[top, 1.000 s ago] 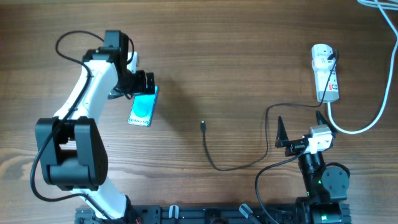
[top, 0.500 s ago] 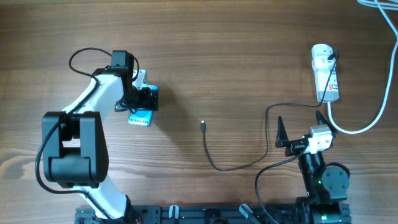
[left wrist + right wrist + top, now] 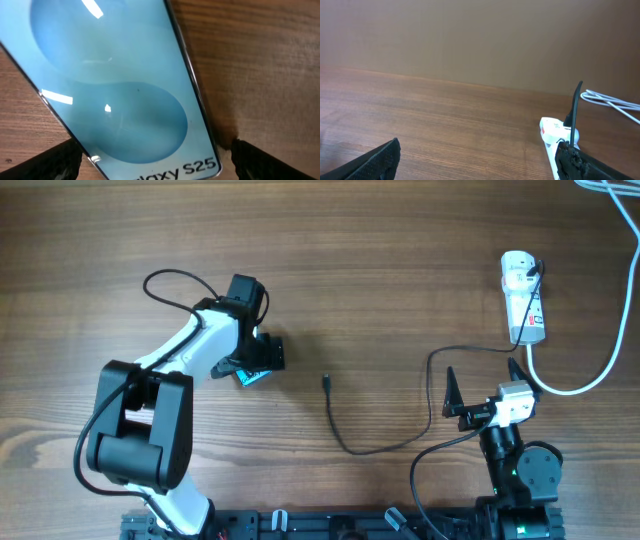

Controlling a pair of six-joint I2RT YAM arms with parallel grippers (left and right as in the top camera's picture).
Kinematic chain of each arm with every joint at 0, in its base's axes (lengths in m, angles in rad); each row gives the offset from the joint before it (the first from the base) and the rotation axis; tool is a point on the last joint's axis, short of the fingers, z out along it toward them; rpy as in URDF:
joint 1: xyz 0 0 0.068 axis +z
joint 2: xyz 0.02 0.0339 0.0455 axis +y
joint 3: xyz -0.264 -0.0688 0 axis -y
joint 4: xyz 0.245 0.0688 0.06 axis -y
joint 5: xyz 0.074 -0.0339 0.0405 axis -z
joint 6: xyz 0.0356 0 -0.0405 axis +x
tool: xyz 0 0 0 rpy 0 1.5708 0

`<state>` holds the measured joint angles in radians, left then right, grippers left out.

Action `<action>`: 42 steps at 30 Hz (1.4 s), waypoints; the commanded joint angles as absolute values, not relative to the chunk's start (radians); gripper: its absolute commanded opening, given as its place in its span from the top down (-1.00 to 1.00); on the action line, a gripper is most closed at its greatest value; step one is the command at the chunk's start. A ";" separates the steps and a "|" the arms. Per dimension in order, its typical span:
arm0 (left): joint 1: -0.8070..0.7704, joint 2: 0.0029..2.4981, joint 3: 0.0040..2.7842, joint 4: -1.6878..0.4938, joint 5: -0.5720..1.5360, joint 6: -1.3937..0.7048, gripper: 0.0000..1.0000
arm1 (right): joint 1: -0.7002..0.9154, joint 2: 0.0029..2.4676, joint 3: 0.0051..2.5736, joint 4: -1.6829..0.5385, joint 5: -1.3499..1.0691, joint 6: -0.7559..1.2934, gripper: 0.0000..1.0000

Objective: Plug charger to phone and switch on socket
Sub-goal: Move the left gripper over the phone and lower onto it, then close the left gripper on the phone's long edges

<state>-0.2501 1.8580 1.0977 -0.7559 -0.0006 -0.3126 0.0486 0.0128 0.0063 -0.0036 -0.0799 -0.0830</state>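
The phone [image 3: 120, 85] lies flat, its cyan screen filling the left wrist view. From overhead only a cyan corner [image 3: 250, 377] shows under my left gripper [image 3: 257, 363]. That gripper [image 3: 155, 167] is open, one finger [image 3: 47, 162] on each side of the phone's text end. The charger [image 3: 385, 442], a thin black cable, curls from the socket [image 3: 522, 300] across the table to its connector tip [image 3: 327, 382], right of the phone. My right gripper [image 3: 483, 383] stands open and empty, near the table's front, below the socket [image 3: 555, 135].
A thick white cord [image 3: 600, 370] loops from the socket off the top right corner. It also shows in the right wrist view, where the white cord [image 3: 615, 102] lies behind the socket. Both arm bases stand at the front edge.
My left arm has swung right and nearer, so its gripper now covers most of the phone. The right arm, the charger and the socket have not moved.
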 commanded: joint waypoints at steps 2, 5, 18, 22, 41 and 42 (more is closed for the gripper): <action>-0.227 1.901 1.057 -0.654 -0.081 -0.499 -1.00 | 0.045 0.005 0.006 -0.001 -0.067 -0.072 -0.99; -0.209 1.901 1.057 -0.627 -0.080 -0.540 -1.00 | 0.045 0.005 0.006 -0.001 -0.067 -0.072 -0.99; -0.276 1.901 1.057 -0.790 0.123 -0.395 -0.52 | 0.045 0.005 0.006 -0.001 -0.067 -0.072 -0.99; -0.369 1.901 1.057 -0.833 0.123 -0.395 -0.60 | 0.045 0.005 0.006 -0.001 -0.067 -0.072 -0.99; -0.432 1.901 1.057 -0.800 0.123 -0.397 -1.00 | 0.045 0.011 0.006 -0.001 -0.067 -0.072 -0.99; -0.432 1.901 1.057 -0.799 0.122 -0.397 -1.00 | 0.045 0.011 0.006 -0.001 -0.067 -0.072 -0.99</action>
<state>-0.4294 1.8549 1.0954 -0.8257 0.0620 -0.4049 0.0486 0.0128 0.0063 -0.0036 -0.0799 -0.0830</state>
